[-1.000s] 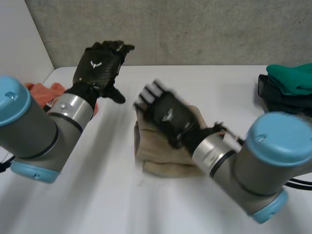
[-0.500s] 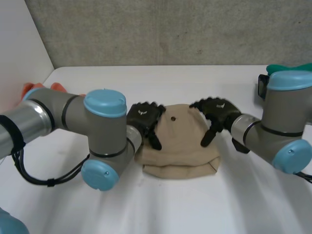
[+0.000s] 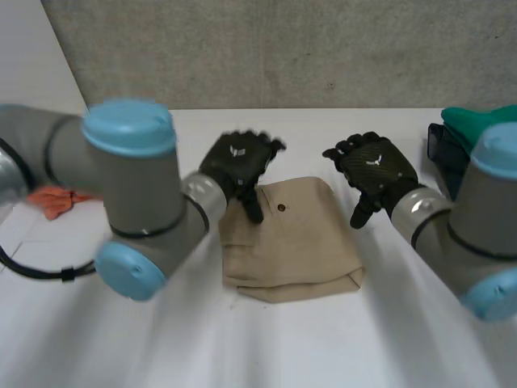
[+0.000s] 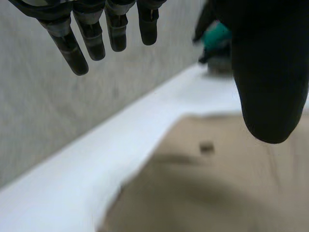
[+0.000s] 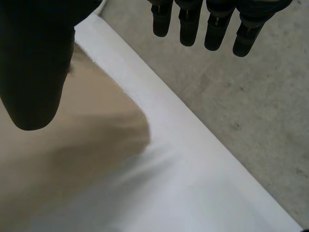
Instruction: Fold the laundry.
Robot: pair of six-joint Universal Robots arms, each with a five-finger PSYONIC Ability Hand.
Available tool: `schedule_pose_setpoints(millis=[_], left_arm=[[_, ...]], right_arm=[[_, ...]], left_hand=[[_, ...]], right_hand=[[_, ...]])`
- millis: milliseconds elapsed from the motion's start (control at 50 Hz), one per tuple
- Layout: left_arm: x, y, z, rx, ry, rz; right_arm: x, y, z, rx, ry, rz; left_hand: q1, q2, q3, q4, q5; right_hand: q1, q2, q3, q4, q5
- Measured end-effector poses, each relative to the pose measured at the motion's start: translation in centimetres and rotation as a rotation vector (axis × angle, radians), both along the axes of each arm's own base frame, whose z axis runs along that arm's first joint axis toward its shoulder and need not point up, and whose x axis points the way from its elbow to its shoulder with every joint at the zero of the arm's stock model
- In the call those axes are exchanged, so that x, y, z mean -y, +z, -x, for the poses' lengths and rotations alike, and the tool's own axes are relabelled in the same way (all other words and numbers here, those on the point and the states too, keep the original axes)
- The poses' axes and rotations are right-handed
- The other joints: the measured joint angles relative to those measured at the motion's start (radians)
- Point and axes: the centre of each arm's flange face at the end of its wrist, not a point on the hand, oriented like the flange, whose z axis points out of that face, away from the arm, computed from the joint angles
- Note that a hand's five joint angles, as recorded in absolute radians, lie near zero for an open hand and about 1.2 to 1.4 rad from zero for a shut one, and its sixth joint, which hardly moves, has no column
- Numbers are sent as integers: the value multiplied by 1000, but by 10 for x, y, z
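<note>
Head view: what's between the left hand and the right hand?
In the head view, bare table lies between the left hand and the right hand. The far edge of the folded tan cloth runs just nearer the robot.

Looks like a robot test lab: plain white table (image 3: 266, 347); bare grey concrete wall (image 3: 283, 48) behind.

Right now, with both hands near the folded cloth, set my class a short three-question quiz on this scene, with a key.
1. True or false: the left hand grips the tan folded cloth.
2. The top garment of the heap beyond the right hand is: A green, B red, C white.
3. Fill in: the right hand's fingers are ____ (open or shut).
Key: 1 false; 2 A; 3 open.
</note>
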Motion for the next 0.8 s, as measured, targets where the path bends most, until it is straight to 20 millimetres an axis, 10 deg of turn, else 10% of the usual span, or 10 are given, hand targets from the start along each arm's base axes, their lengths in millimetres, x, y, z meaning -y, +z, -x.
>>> schedule_pose_setpoints(millis=[280, 540, 680, 800], left_arm=[[-10, 52, 15, -135, -370, 72], [-15, 45, 18, -130, -384, 49], [-13, 44, 17, -132, -378, 48], [-11, 45, 16, -133, -371, 50]], right_arm=[[-78, -73, -7, 1, 126, -18], [-51, -107, -27, 21, 130, 55], [-34, -101, -38, 56, 129, 120], [-19, -99, -45, 74, 123, 152]], left_hand=[[0, 0, 0, 0, 0], [0, 0, 0, 0, 0], [0, 0, 0, 0, 0], [0, 0, 0, 0, 0]], right_hand=[[0, 0, 0, 0, 0], [42, 47, 45, 44, 40], [717, 762, 745, 742, 645], [845, 959, 967, 979, 870]])
